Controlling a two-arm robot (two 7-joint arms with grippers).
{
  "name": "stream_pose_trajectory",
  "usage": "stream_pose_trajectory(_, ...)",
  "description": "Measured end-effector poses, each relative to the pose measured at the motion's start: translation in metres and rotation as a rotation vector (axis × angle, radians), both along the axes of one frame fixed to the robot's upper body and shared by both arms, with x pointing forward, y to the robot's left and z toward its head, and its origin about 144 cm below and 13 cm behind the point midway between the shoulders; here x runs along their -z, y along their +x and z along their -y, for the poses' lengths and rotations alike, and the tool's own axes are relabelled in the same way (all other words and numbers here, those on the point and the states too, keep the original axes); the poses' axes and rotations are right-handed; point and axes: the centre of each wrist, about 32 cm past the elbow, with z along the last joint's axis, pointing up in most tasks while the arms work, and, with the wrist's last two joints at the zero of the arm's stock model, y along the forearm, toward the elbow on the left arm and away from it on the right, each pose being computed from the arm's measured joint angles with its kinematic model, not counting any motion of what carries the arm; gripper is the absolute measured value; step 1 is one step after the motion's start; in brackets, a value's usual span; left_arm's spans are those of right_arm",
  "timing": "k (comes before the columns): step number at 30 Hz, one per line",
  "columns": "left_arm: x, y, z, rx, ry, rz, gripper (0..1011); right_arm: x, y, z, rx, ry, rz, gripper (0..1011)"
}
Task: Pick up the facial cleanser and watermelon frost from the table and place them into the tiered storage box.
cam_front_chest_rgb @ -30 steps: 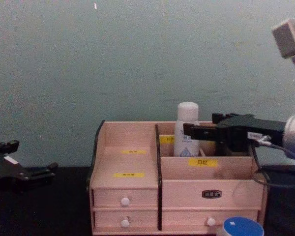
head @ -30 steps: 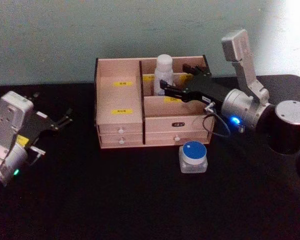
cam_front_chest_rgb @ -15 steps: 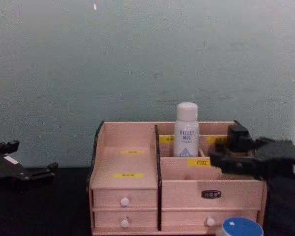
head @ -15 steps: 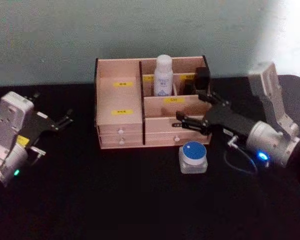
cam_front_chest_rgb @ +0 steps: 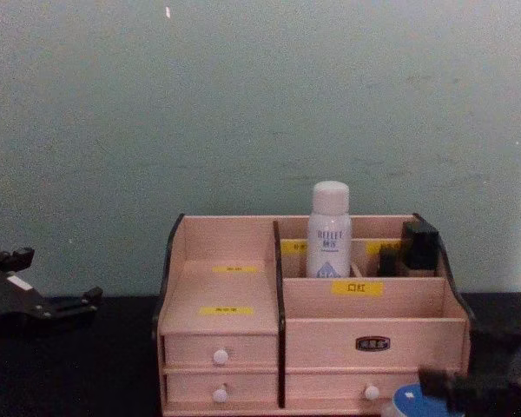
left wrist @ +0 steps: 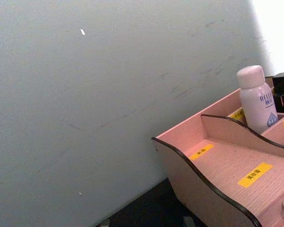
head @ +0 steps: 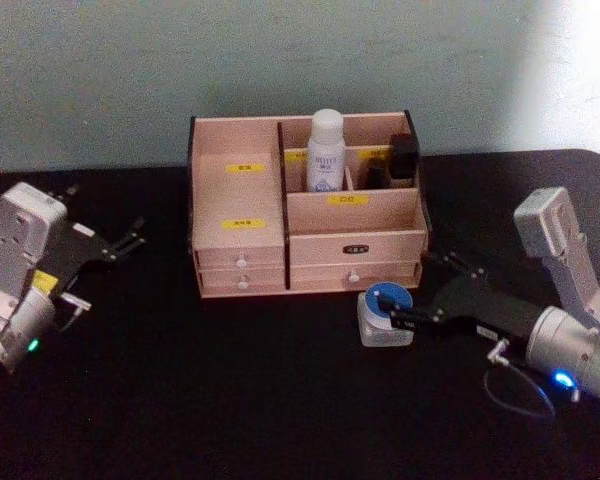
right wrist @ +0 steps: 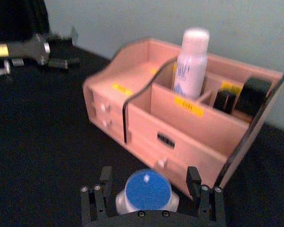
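Observation:
The facial cleanser [head: 325, 151], a tall white bottle, stands upright in a back compartment of the tiered storage box [head: 242, 200], free of both grippers. It also appears in the chest view [cam_front_chest_rgb: 329, 229] and left wrist view [left wrist: 256, 97]. The watermelon frost [head: 385, 315], a squat jar with a blue lid, sits on the black table just in front of the box's right drawers. My right gripper [head: 392, 309] is open and low at the jar, one finger on each side; the right wrist view shows the jar [right wrist: 146, 192] between the fingers [right wrist: 97, 198] with gaps. My left gripper [head: 130, 238] is parked open at the far left.
Dark small items [head: 403, 158] fill the box's back right compartment beside the bottle. The front left stepped shelf [head: 240, 215] of the box is bare. Black table [head: 230, 400] stretches in front, and a teal wall [cam_front_chest_rgb: 243, 104] rises close behind the box.
My right gripper has moved away from the bottle in the back compartment, drawn back out of the box, and dropped down to the jar on the table. The left arm has not moved.

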Motion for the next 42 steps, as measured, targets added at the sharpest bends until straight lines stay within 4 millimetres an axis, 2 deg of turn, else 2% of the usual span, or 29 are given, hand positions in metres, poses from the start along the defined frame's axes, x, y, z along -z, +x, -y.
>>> stream_pose_trajectory(17,0.0,0.0,0.0,0.0,0.0,0.0,1001,0.012,-0.002,-0.003,0.02,-0.095,-0.101,1000)
stream_pose_trajectory(42,0.0,0.0,0.0,0.0,0.0,0.0,1001,0.021,0.027,-0.017,0.023,-0.068,-0.083,1000)
